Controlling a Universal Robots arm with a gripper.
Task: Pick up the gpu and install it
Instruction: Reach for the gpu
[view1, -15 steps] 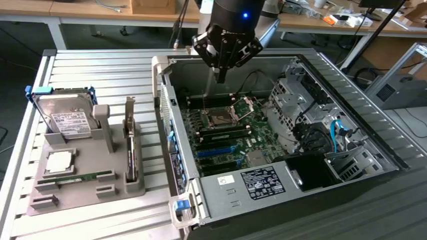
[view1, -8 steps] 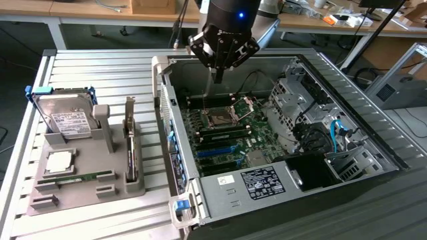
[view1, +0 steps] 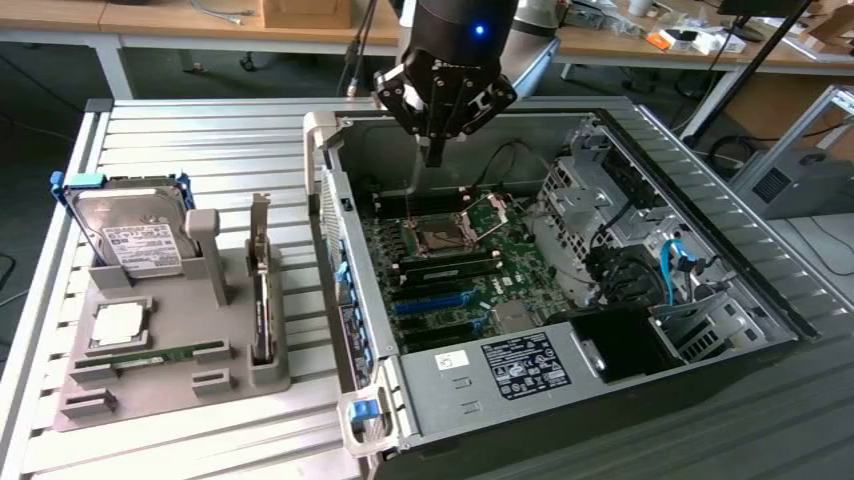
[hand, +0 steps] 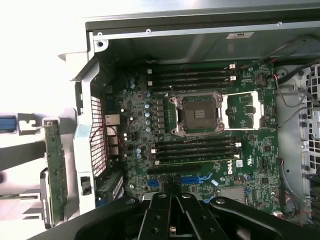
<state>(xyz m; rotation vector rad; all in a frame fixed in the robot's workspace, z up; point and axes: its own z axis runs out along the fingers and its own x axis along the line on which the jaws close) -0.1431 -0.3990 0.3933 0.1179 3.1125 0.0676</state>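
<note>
The gpu (view1: 262, 295) stands on edge in a slot of the grey holder (view1: 174, 395), outside the computer case at the exterior view's left, with its silver bracket pointing up. In the wrist view the gpu (hand: 56, 170) shows as a narrow board beside the case wall. My gripper (view1: 434, 152) hangs over the open case (view1: 587, 345), above the middle of the motherboard (view1: 461, 285), well apart from the gpu. Its fingers (hand: 165, 210) are shut together with nothing between them, pointing down at the motherboard (hand: 200, 135) near the blue slots (hand: 192, 179).
The holder also carries a silver hard drive (view1: 134, 240), a square processor (view1: 118, 322) and a green memory stick (view1: 160, 357). Inside the case are the processor socket (hand: 198, 114), drive cages (view1: 601, 190) and cables (view1: 674, 265). The case's side wall (view1: 334, 250) stands between holder and motherboard.
</note>
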